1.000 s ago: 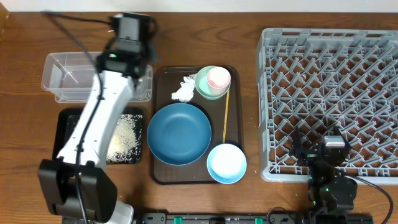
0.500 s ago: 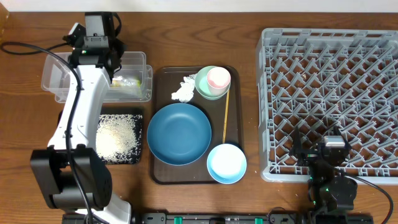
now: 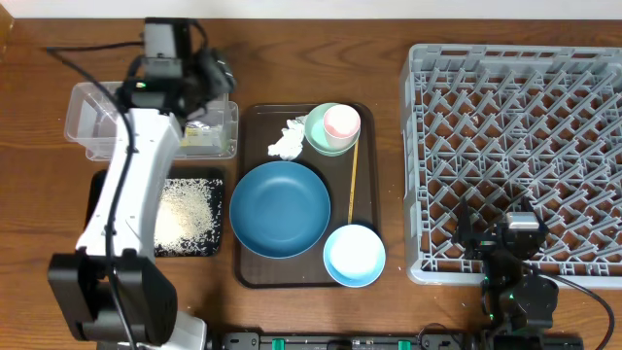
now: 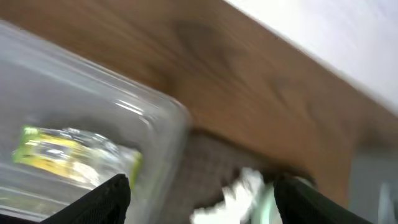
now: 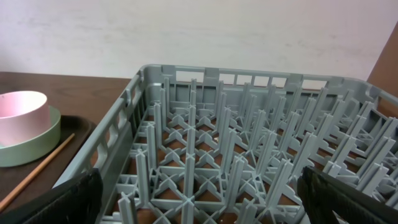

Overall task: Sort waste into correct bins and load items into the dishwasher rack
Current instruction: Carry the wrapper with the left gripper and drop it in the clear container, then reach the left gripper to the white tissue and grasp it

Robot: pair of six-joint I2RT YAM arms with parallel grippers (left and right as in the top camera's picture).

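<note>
Left gripper (image 4: 202,191): its two fingers were wide apart and held nothing. It hung over the right end of the clear tub.
Clear tub (image 3: 86,124): it sat at the back left of the table.
Wrapper (image 4: 73,154): the yellow-green and white wrapper lay inside the clear tub, near the right end. Nothing was touching it.
Left arm (image 3: 141,175): the white arm reached across the black tray and the tub and hid part of both from above.
Black tray (image 3: 102,185): it sat just in front of the tub.
Rice (image 3: 190,210): the white heap lay inside the black tray.
Brown tray (image 3: 255,274): it sat just right of the two bins, with the dishes on it.
Blue dish (image 3: 280,209): it lay flat in the middle of the brown tray.
Light-blue bowl (image 3: 354,255): it sat at the front right corner of the tray.
Mint-green bowl (image 3: 319,138): it sat at the back of the tray.
Pink cup (image 3: 341,122): it sat inside the mint-green bowl.
White crumpled paper (image 3: 288,144): it lay touching the green bowl's left side.
Wooden stick (image 3: 353,180): it lay along the tray's right edge.
Rack (image 3: 525,136): the big grey rack stood on the right.
Right gripper (image 5: 199,196): its fingers were spread wide and held nothing. The rack's prongs were right in front of it.
</note>
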